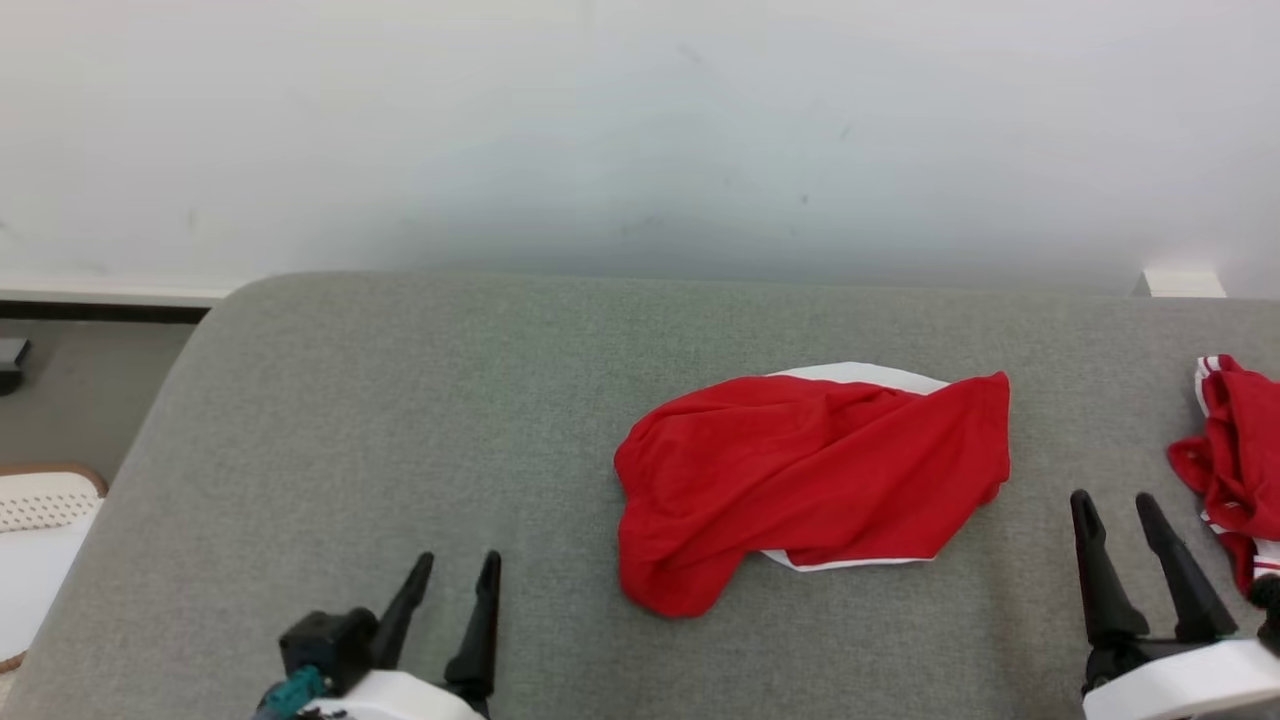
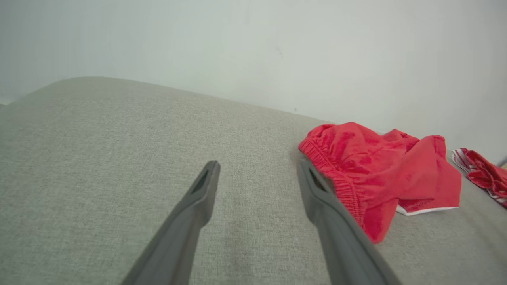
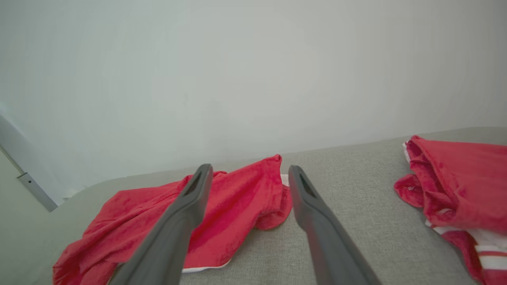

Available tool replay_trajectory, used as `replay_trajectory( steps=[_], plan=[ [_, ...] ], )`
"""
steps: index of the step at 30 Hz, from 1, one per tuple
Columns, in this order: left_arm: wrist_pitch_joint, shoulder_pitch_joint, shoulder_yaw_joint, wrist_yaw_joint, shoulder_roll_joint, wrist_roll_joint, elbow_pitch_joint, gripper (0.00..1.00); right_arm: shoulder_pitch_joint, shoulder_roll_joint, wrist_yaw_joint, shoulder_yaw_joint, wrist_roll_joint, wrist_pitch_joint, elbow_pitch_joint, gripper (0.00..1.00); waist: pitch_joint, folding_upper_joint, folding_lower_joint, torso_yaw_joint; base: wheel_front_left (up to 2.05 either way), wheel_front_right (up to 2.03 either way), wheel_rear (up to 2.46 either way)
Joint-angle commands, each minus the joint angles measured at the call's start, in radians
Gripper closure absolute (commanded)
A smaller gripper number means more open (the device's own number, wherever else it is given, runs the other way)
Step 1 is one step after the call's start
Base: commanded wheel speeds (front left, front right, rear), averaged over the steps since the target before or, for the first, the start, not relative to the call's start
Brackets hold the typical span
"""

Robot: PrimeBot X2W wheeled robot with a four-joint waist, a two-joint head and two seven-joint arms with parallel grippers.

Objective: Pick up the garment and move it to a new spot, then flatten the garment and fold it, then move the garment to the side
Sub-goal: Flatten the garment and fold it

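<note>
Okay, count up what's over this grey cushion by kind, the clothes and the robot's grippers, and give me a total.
Red garments: 2, the middle garment and the striped garment at the right edge
Grippers: 2, the left gripper and the right gripper, both open and empty
Total: 4

Bare grey cushion left of red garment, second red garment crowding right edge

Second red garment: cut off by the right edge in the head view. Garment: white layer mostly covered by its own red folds. One finger of the left gripper hides part of its waistband. Pale object, left edge: cut off, unidentifiable.
</note>
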Motion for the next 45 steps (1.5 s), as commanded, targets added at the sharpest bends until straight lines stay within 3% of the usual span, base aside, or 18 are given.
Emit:
replay_trajectory(
  steps=[1, 17, 25, 38, 39, 40, 41, 45],
  plan=[
    [0.000, 0.016, -0.011, -0.003, -0.002, 0.004, 0.004, 0.00, 0.030, 0.016, -0.002, -0.015, -0.015, -0.011, -0.008, 0.00, -0.009, -0.0001, 0.0000, -0.009, 0.00, 0.00, 0.00],
    [0.086, -0.010, -0.154, -0.017, -0.013, -0.079, 0.043, 0.00, 0.041, 0.074, -0.002, -0.025, -0.061, 0.014, -0.045, 0.00, 0.014, -0.0001, 0.0000, -0.078, 0.00, 0.00, 0.00],
    [0.139, -0.058, -0.219, -0.016, -0.008, -0.146, 0.133, 0.00, 0.019, 0.096, -0.002, -0.015, -0.066, 0.012, -0.039, 0.00, 0.054, -0.0001, 0.0000, -0.161, 0.00, 0.00, 0.00],
    [0.083, -0.144, -0.213, -0.016, 0.027, -0.225, 0.244, 0.00, -0.004, 0.107, -0.002, -0.003, -0.055, -0.006, -0.007, 0.00, 0.096, -0.0001, 0.0000, -0.247, 0.00, 0.00, 0.00],
    [0.079, -0.148, -0.215, -0.016, 0.030, -0.227, 0.247, 0.42, -0.005, 0.106, -0.002, -0.003, -0.055, -0.007, -0.005, 0.00, 0.096, -0.0001, 0.0000, -0.247, 0.00, 0.00, 0.00],
    [0.072, -0.155, -0.215, -0.016, 0.033, -0.228, 0.247, 0.60, -0.005, 0.106, -0.002, -0.004, -0.054, -0.008, -0.002, 0.00, 0.096, -0.0001, 0.0000, -0.246, 0.00, 0.00, 0.00],
    [0.067, -0.159, -0.218, -0.016, 0.033, -0.234, 0.248, 1.00, -0.005, 0.106, -0.002, -0.005, -0.053, -0.009, 0.002, 0.00, 0.096, -0.0001, 0.0000, -0.244, 0.00, 0.00, 0.00],
    [0.060, -0.168, -0.238, -0.017, 0.035, -0.250, 0.248, 1.00, -0.010, 0.110, -0.002, -0.007, -0.053, -0.014, 0.006, 0.00, 0.089, -0.0001, 0.0000, -0.223, 0.00, 0.00, 0.00]
  ],
)
